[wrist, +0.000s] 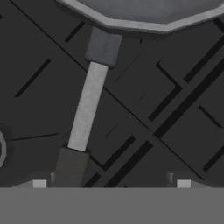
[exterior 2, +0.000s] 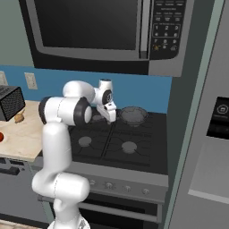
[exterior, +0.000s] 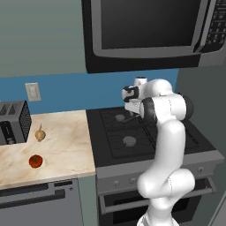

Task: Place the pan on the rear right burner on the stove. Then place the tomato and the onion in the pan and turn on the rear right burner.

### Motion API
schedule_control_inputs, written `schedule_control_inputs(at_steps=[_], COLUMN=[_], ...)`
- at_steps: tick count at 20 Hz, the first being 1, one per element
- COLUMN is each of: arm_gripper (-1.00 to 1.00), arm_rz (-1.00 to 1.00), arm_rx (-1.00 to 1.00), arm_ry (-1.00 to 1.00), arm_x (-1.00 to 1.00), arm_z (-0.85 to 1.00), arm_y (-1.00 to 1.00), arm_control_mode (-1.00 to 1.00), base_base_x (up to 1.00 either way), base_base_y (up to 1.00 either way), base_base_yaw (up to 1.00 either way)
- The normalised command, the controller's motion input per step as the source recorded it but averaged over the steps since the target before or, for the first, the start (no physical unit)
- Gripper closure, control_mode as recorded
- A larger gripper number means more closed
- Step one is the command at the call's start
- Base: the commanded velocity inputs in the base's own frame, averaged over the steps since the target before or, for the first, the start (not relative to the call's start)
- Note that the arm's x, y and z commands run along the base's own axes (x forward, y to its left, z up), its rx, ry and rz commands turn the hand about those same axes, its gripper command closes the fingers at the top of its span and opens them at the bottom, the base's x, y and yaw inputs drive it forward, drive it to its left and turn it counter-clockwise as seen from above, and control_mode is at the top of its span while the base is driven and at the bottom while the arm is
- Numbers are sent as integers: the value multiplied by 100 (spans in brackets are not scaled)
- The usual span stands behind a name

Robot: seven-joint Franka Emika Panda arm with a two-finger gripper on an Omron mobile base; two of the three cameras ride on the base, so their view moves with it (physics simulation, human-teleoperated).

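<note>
Pan (exterior 2: 133, 115) sitting on rear right burner of stove (exterior 2: 147, 152), handle (wrist: 87, 107) running back between the spread fingers, untouched. Gripper (exterior 2: 111, 117) empty above the grate. Tomato (exterior: 35, 161) and onion (exterior: 40, 134) well apart from fingers, on counter (exterior: 66, 141).

Red tomato (exterior: 35, 161) and tan onion (exterior: 40, 133) lie on beige marbled counter (exterior: 62, 141). Black stove (exterior 2: 134, 147) carries a dark grey pan (exterior 2: 133, 115); blue wall (exterior: 66, 90) behind.
</note>
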Motion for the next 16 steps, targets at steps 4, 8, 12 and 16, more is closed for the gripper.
schedule_control_inputs(at_steps=[4, 8, 12, 16], arm_gripper=[-100, -100, -100, -100], arm_rz=[0, 0, 0, 0], arm_rx=[0, 0, 0, 0], arm_ry=[-2, -4, -7, -8], arm_x=[-44, -65, -71, -69], arm_z=[13, 12, 26, 36], arm_y=[3, 11, 10, 9], arm_control_mode=[-100, -100, -100, -100], base_base_x=[0, 0, 0, 0], base_base_y=[0, 0, 0, 0], base_base_yaw=[0, 0, 0, 0])
